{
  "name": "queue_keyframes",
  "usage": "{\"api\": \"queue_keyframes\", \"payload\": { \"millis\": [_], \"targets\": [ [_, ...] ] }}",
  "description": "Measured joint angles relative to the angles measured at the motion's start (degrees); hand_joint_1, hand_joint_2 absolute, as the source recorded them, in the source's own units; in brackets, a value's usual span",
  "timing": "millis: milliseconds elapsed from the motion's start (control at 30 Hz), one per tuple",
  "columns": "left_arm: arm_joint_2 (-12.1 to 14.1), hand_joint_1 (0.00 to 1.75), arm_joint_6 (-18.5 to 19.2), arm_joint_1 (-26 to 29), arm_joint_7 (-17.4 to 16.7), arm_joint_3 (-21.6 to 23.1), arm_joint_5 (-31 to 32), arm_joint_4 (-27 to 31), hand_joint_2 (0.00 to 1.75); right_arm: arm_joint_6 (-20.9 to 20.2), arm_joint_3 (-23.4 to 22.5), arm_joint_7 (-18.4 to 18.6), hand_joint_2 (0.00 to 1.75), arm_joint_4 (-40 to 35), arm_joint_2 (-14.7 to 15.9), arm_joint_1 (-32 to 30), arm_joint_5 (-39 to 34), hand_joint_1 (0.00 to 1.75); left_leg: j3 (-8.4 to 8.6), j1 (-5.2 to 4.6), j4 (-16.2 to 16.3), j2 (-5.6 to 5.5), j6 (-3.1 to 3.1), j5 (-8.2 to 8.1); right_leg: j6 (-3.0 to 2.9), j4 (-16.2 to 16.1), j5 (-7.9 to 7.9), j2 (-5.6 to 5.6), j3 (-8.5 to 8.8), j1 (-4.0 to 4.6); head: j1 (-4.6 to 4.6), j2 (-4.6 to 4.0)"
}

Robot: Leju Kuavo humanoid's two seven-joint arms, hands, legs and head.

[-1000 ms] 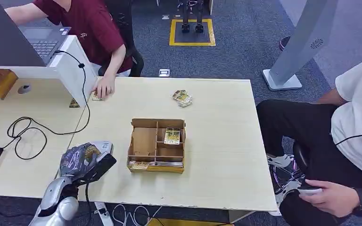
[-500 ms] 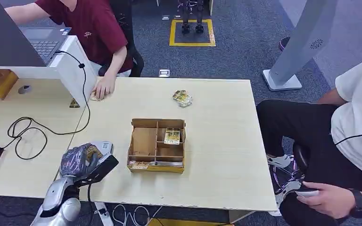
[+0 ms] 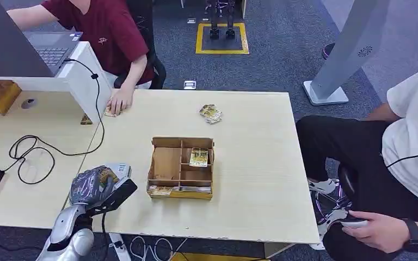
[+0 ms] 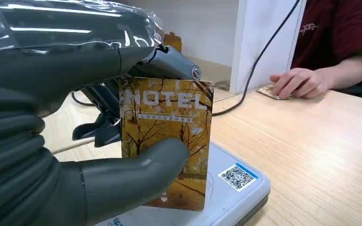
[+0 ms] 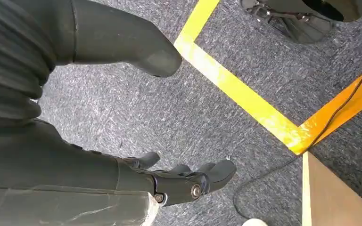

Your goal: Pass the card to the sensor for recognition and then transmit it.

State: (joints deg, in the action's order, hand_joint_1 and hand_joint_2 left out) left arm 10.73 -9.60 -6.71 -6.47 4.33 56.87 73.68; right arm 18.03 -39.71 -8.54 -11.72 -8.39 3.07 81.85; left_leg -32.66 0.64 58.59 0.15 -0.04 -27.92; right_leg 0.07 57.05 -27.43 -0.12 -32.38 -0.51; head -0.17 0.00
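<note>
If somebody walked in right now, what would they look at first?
Most likely the robot's left hand, holding a golden card printed HOTEL over a flat white reader with a QR sticker at the near left corner of the pale wooden table. Next, the brown cardboard divided box in the table's middle, with a card in one compartment.

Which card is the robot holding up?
The HOTEL card, gripped in the left hand over the white sensor. Others lie in the box or on the table.
</note>
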Motion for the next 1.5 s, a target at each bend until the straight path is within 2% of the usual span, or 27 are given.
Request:
{"api": "queue_keyframes", "payload": {
  "millis": [1500],
  "targets": [
    [-0.5,1.75,0.4,-1.2,0.5,-1.2,-0.4,-1.9,1.75,0.1,1.2,-0.7,1.75,0.0,0.0,0.3,0.1,0.00,0.15,0.00,0.0,-0.01,-0.05,0.02,-0.04,0.0,-0.02,-0.06,0.11,0.00,0.00,0.00]
  ]
}}
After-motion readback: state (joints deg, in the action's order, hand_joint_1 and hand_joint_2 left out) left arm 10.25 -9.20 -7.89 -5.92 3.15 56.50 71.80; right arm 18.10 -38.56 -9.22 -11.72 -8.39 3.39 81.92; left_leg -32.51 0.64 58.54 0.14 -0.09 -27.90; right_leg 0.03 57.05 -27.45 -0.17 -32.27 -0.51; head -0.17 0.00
